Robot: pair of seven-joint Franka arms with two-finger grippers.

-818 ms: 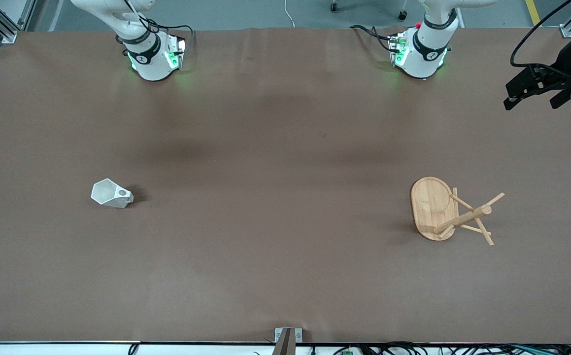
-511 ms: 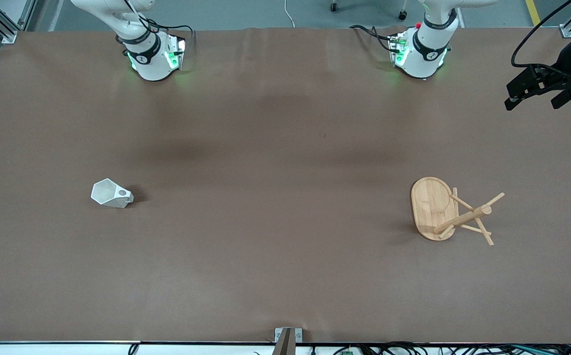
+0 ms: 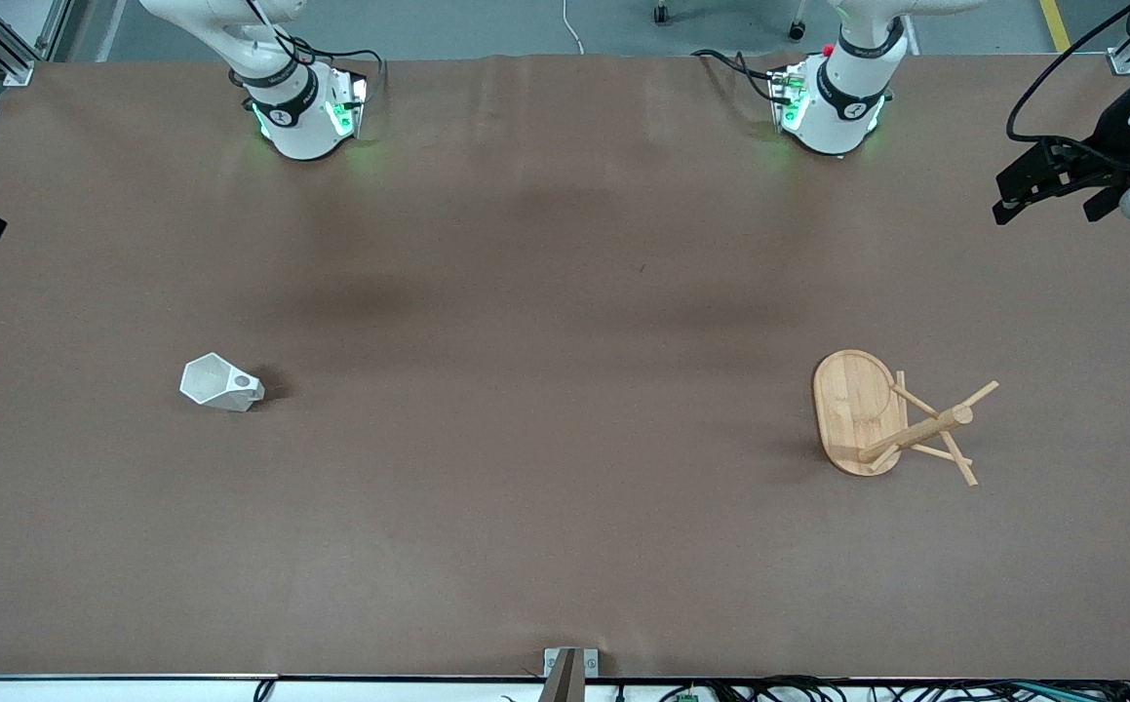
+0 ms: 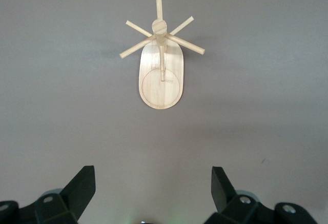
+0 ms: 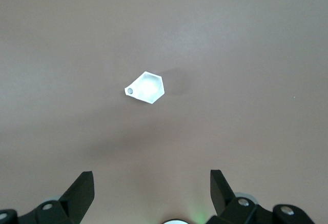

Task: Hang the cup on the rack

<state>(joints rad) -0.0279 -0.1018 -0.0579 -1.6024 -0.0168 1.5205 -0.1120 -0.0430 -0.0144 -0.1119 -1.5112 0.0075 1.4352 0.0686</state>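
White faceted cup (image 3: 220, 382) on table (image 3: 545, 507), bamboo mug rack (image 3: 891, 417) well apart (upright). Left claw (image 4: 152, 190), right claw (image 5: 151, 190): both wide, empty, high over table.

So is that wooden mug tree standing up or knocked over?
Standing. The rack rests flat on its oval base, post pointing up.

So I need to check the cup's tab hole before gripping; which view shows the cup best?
The right wrist view: the cup sits central, rim and tab hole both visible. The front view shows it small, toward the right arm's end. The left wrist view misses it.
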